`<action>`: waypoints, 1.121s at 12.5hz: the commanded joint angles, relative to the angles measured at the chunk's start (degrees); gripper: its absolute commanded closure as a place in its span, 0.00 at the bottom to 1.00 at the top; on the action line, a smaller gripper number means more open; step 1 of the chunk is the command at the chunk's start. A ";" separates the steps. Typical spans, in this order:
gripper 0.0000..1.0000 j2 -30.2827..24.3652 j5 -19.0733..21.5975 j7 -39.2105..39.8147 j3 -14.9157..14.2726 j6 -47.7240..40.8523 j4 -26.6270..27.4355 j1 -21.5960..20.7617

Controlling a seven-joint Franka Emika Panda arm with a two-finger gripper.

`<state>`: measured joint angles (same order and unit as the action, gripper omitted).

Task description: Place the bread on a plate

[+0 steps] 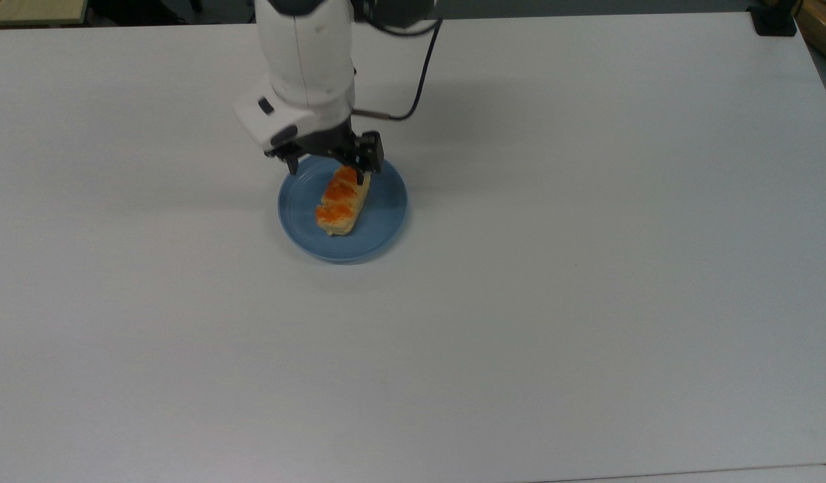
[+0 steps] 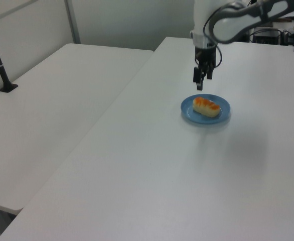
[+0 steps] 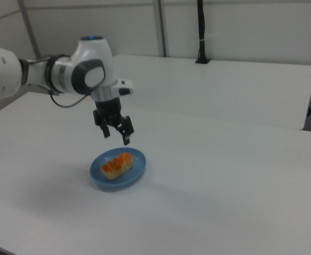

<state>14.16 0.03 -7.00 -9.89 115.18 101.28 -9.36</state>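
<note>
Bread (image 1: 342,201), a small braided loaf with an orange-brown glazed top and pale sides, lies flat on the light-blue plate (image 1: 386,228), inside its rim. It looks light and soft, likely to dent, so a gentle pinch across the pale long sides at mid-length would suit best. Above it hangs the gripper (image 3: 115,131), fingers spread apart and holding nothing.

The bread (image 1: 342,202) lies on the blue plate (image 1: 386,225) a little left of the frame's centre, on the white table (image 1: 587,268). Just above it, the gripper (image 1: 327,166) hangs with fingers spread, empty
</note>
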 commanded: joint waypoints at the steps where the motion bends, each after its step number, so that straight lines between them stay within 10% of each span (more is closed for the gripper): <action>1: 0.00 -6.33 0.76 -0.03 0.13 -8.29 -2.22 0.22; 7: 0.00 -14.86 0.41 -0.03 9.70 -15.42 -2.58 9.26; 14: 0.00 -14.95 0.41 -0.03 9.71 -15.95 -3.63 9.88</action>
